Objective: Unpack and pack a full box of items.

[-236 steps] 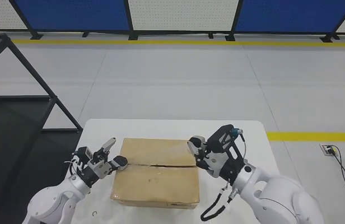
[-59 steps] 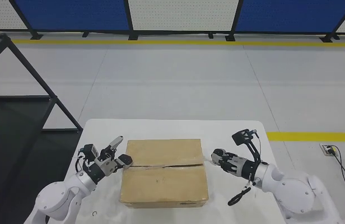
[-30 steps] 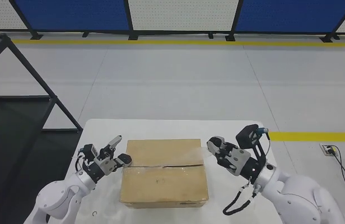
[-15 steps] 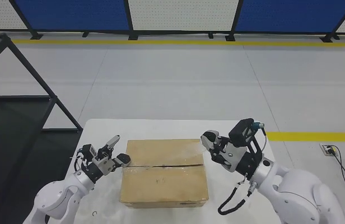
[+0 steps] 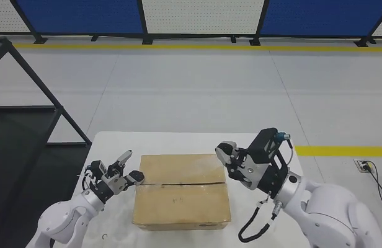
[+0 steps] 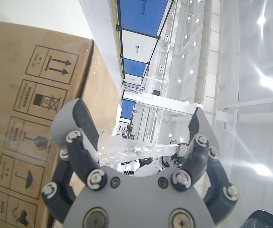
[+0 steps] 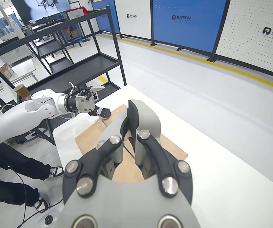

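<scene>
1. Looking down from the top view, we saw the cardboard box (image 5: 182, 189) lying flat in the middle of the white counter (image 5: 178, 141). Its two top flaps were shut and met along a seam that ran from the left side to the right.
2. We found the left gripper (image 5: 130, 167) at the box's left end, level with that seam. Its fingers were spread wide, and the lower fingertip sat right at the top edge of the box.
3. In the left wrist view, a crumpled strip of clear film (image 6: 136, 147) stretched across the gap between the spread fingers (image 6: 85, 122). It touched the pad of the finger nearest the box's printed side (image 6: 32, 91). We could not tell whether it reached the other finger.
4. We saw the right gripper (image 5: 225, 152) above the far right corner of the box. In its own wrist view the fingers (image 7: 136, 112) were drawn close together, with the box top (image 7: 172, 148) beneath them.
5. A black shelf rack (image 5: 30, 124) stood on the floor to the left of the counter. Blue and white partition panels (image 5: 79, 15) lined the far side of the room, behind a yellow floor line (image 5: 191, 46).
</scene>
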